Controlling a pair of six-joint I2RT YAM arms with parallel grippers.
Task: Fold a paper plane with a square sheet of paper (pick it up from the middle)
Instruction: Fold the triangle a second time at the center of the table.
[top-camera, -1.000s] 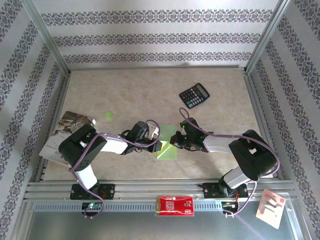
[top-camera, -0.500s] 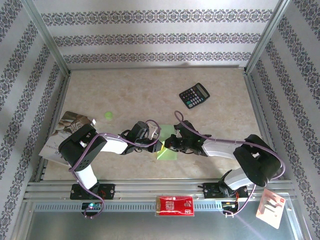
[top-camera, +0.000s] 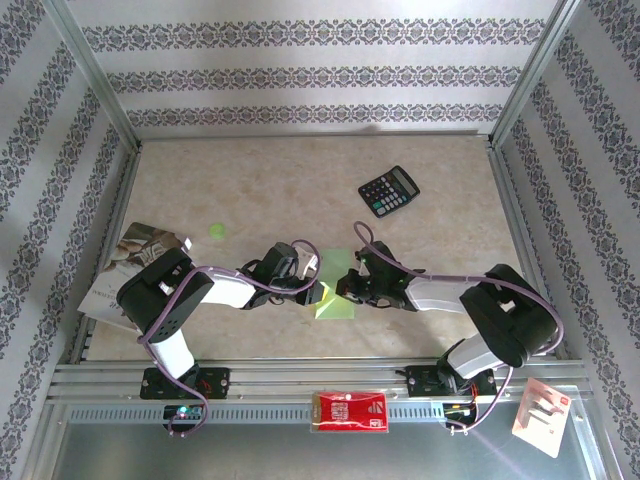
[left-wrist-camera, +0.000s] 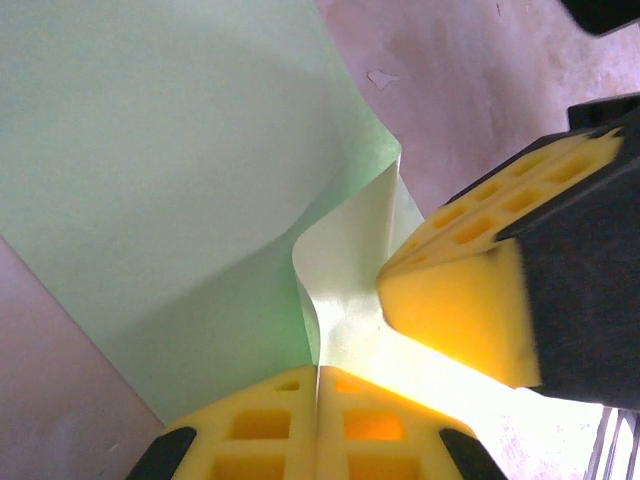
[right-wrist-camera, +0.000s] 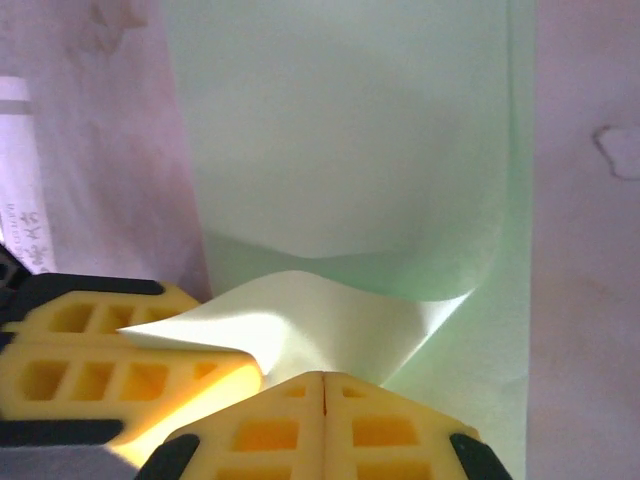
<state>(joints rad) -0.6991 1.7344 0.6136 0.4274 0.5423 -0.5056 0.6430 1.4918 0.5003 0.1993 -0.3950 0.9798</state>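
Top external view places the square sheet of paper (top-camera: 343, 308) on the surface (top-camera: 260, 180) near the front edge, roughly midway between the two arm bases and well apart from the black calculator (top-camera: 389, 190) and the small green dot (top-camera: 217, 230). The left gripper (top-camera: 318, 293) reaches in from the left and the right gripper (top-camera: 346, 286) from the right, so the tips meet almost nose to nose over the sheet's middle region; neither arm is clearly nearer. The visible green area runs front to back, across the line joining the two grippers. Left wrist view adds what the overhead view cannot resolve: the left gripper (left-wrist-camera: 318, 385) has its yellow pads pressed together with a raised pleat of the sheet (left-wrist-camera: 180, 150) emerging from the seam, and the right gripper (left-wrist-camera: 470, 300) sits just beside that pleat. Right wrist view confirms the same on the other side: the right gripper (right-wrist-camera: 322, 400) is closed beside a curled-up flap of the sheet (right-wrist-camera: 340, 130), with a left gripper pad (right-wrist-camera: 130, 370) touching or nearly touching the flap; the far portion of the sheet lies flat on the surface. Judged from this, only the left gripper grasps the lifted pleat, and any lift depends on it moving carefully so the thin paper does not tear or slip.
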